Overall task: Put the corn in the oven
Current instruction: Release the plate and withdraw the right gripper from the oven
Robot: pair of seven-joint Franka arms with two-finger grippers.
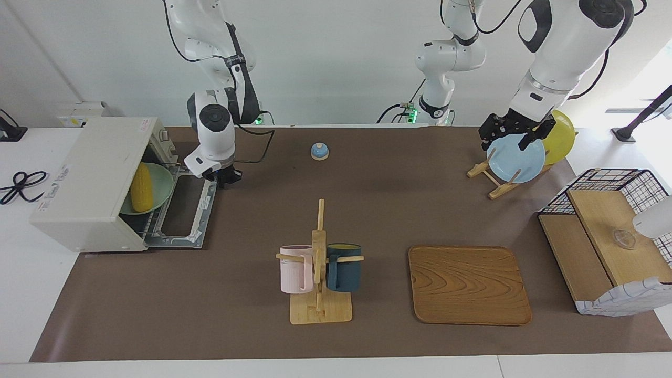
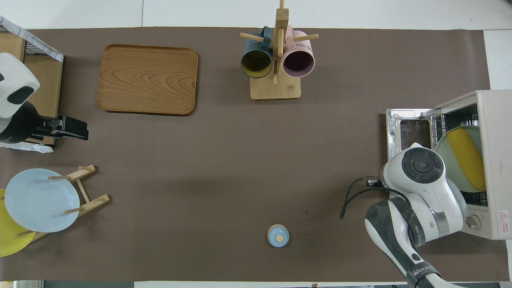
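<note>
The yellow corn (image 1: 142,187) (image 2: 466,158) lies on a pale green plate (image 1: 161,181) on the wire rack inside the cream-white oven (image 1: 89,178) (image 2: 496,120) at the right arm's end of the table. Its glass door (image 1: 186,210) (image 2: 408,128) hangs open, flat on the mat. My right gripper (image 1: 227,181) is shut and holds nothing, low over the mat beside the door's corner nearest the robots; in the overhead view the wrist hides it. My left gripper (image 1: 506,142) (image 2: 80,129) waits open high above the mat between the blue plate (image 1: 514,157) and the wooden tray.
A small blue bell (image 1: 319,151) sits near the robots at mid-table. A mug tree (image 1: 318,262) with a pink and a dark blue mug, a wooden tray (image 1: 469,284), a plate rack with a yellow plate (image 1: 560,136) and a wire-and-wood basket shelf (image 1: 609,236) stand around.
</note>
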